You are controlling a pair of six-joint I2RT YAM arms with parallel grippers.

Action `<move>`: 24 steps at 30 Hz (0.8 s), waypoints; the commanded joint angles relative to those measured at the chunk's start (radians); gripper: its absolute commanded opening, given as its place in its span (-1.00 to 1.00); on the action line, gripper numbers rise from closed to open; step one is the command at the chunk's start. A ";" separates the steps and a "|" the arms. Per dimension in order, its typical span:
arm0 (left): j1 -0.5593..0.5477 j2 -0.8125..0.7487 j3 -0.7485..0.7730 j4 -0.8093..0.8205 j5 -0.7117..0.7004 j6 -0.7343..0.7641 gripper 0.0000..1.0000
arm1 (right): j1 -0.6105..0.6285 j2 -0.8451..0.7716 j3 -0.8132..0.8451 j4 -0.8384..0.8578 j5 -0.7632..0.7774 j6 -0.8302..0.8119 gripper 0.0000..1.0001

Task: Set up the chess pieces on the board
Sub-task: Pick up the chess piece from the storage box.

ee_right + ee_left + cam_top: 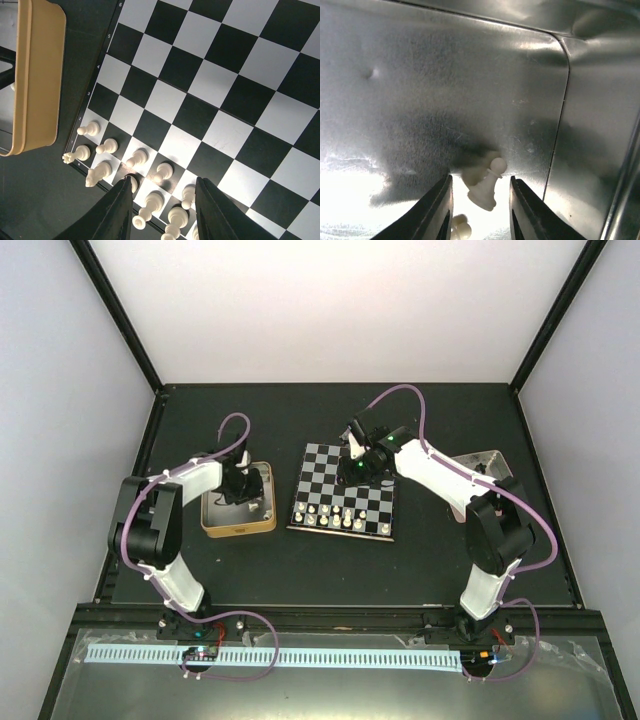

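The board [345,465] lies mid-table; it also shows in the right wrist view [210,85]. Several cream-white chess pieces [330,516] stand in two rows along its near edge, among them pawns [137,158] and a knight [97,173]. No black pieces show. My right gripper [355,445] hovers open and empty over the middle of the board. My left gripper [252,485] is down inside the gold-sided tin [238,528], open [481,182], with a tilted white pawn [487,189] between its fingers and gaps on both sides. Another white piece [461,229] lies lower by the left finger.
The gold-sided tin's shiny inner wall [470,75] fills the left wrist view; its outer side [40,75] shows left of the board in the right wrist view. A pinkish-silver tin [488,460] sits right of the board, partly behind my right arm. Dark mat all round.
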 commanded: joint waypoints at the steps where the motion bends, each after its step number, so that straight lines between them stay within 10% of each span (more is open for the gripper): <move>1: -0.016 0.028 0.050 -0.012 0.006 0.050 -0.39 | 0.001 -0.025 -0.004 0.014 0.002 0.009 -0.27; 17: -0.021 0.068 0.076 -0.030 -0.016 0.086 -0.74 | 0.002 -0.028 0.002 0.012 0.003 0.015 -0.27; 24: -0.021 0.041 0.075 -0.050 0.014 0.122 -0.43 | 0.002 -0.029 0.000 0.018 -0.007 0.017 -0.27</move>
